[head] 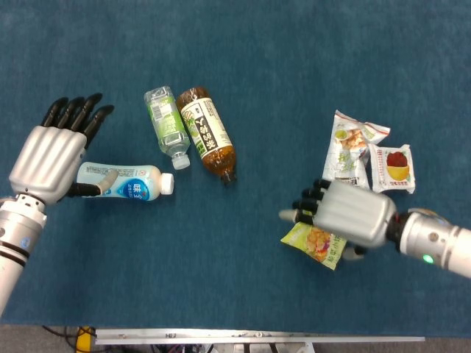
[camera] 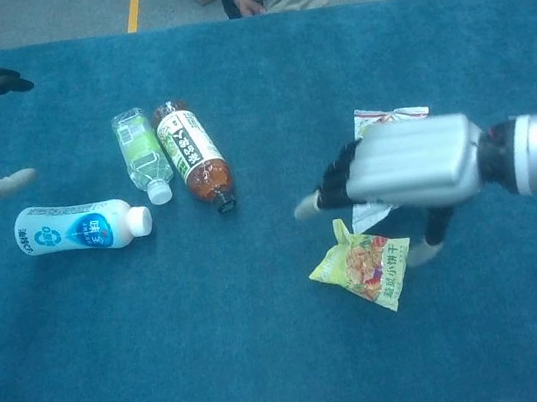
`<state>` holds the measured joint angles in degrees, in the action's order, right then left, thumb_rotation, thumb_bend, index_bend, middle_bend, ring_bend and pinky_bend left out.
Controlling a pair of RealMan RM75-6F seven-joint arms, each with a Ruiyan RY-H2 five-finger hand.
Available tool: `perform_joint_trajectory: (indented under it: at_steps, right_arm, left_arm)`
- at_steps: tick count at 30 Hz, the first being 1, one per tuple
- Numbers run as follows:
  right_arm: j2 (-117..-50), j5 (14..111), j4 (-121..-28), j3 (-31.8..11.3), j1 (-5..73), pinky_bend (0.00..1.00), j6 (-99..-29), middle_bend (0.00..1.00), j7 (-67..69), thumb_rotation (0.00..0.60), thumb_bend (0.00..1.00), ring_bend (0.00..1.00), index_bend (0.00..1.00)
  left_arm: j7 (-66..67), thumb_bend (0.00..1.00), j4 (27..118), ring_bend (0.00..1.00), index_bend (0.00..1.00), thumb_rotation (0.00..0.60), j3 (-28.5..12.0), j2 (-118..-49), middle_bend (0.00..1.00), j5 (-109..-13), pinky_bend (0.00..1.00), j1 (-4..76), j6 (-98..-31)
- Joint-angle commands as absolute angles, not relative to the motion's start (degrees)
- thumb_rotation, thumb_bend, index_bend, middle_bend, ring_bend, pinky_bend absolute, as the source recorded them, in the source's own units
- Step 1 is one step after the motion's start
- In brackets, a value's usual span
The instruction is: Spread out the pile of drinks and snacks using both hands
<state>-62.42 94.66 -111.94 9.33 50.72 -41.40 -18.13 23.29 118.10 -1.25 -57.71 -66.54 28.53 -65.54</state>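
Two snack packets (head: 358,149) lie side by side just beyond our open, empty right hand (head: 346,215); we should slide them apart gently.

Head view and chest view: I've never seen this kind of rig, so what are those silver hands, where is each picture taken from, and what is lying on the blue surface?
Both pictures come from the robot's own cameras: the head view looks straight down, the chest view looks from lower, slanting across the table. The silver shapes are two mechanical hands on robot arms. The left hand is spread open beside the white bottle with a blue label. The right hand hovers open over the yellow-green snack bag. Neither holds anything. On the blue cloth-covered table also lie a green-labelled clear bottle, a brown tea bottle, a white snack packet and a red-printed small packet.
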Motion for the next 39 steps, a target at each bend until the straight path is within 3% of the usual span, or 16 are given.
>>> perform_joint_trajectory:
  at_steps: [1, 7, 18, 33, 39]
  right_arm:
    - [-63.0, 98.1, -112.0, 11.5, 50.4, 0.25, -39.9, 0.25, -19.1, 0.449, 0.00, 0.22, 0.13]
    - [-65.7, 99.8, -110.3, 12.3, 51.3, 0.23, -35.9, 0.25, -20.1, 0.379, 0.00, 0.22, 0.13]
    - [-68.1, 96.6, -106.7, 11.6, 50.1, 0.23, -33.4, 0.26, -23.6, 0.369, 0.00, 0.21, 0.13]
    - [-63.9, 92.6, -103.6, 11.1, 46.1, 0.23, -37.7, 0.26, -24.0, 0.366, 0.00, 0.21, 0.14]
    - [-62.2, 96.5, -105.2, 11.5, 44.9, 0.23, -42.0, 0.26, -18.8, 0.366, 0.00, 0.21, 0.14]
  left_arm:
    - [23.6, 0.28, 118.4, 0.00, 0.05, 0.402, -1.3, -57.7, 0.00, -66.1, 0.00, 28.5, -65.4]
    - [24.1, 0.28, 118.8, 0.00, 0.05, 0.403, -1.0, -57.6, 0.00, -65.9, 0.00, 28.1, -65.5]
    - [23.8, 0.28, 118.9, 0.00, 0.05, 0.403, -1.1, -57.5, 0.00, -66.5, 0.00, 27.8, -65.5]
    - [25.1, 0.28, 118.5, 0.00, 0.05, 0.405, -1.7, -59.3, 0.00, -65.8, 0.00, 28.8, -64.2]
    - [25.8, 0.28, 118.5, 0.00, 0.05, 0.402, -1.9, -59.9, 0.00, -65.4, 0.00, 29.3, -64.0]
